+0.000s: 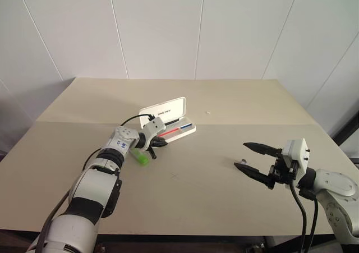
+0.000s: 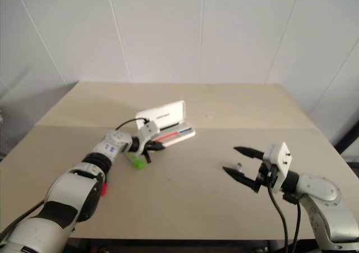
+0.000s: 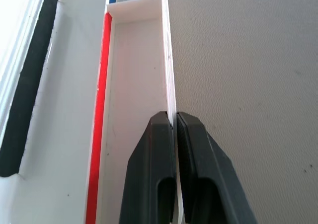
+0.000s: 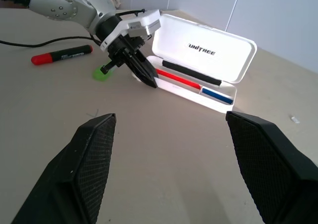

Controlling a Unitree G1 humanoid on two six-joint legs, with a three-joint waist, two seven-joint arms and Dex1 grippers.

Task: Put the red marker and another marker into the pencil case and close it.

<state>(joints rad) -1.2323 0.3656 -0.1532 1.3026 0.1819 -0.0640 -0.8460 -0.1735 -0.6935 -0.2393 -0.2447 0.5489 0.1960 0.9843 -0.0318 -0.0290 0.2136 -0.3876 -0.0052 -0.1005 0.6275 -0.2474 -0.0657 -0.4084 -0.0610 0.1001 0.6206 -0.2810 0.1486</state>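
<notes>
From the head camera I see my left hand (image 1: pixel 159 143) reaching to the near left corner of the white hard plastic pencil case (image 1: pixel 168 120), which stands open on the beige table (image 1: pixel 224 169) with its lid upright. The short chunky green marker (image 1: pixel 141 157) lies just beneath my left wrist. My right hand (image 1: pixel 251 158) hovers well apart to the right, its fingers spread wide and holding nothing.

From the left wrist camera, my two black fingers (image 3: pixel 151 174) are pinched shut on the thin front wall of the case's tray, one inside and one outside; a red stripe (image 3: pixel 99 110) runs along the tray floor.

From the right wrist camera, the slim red-capped, black-barrelled marker (image 4: pixel 62 54) lies on the table beyond my left hand, outside the case, with the green marker between them.
</notes>
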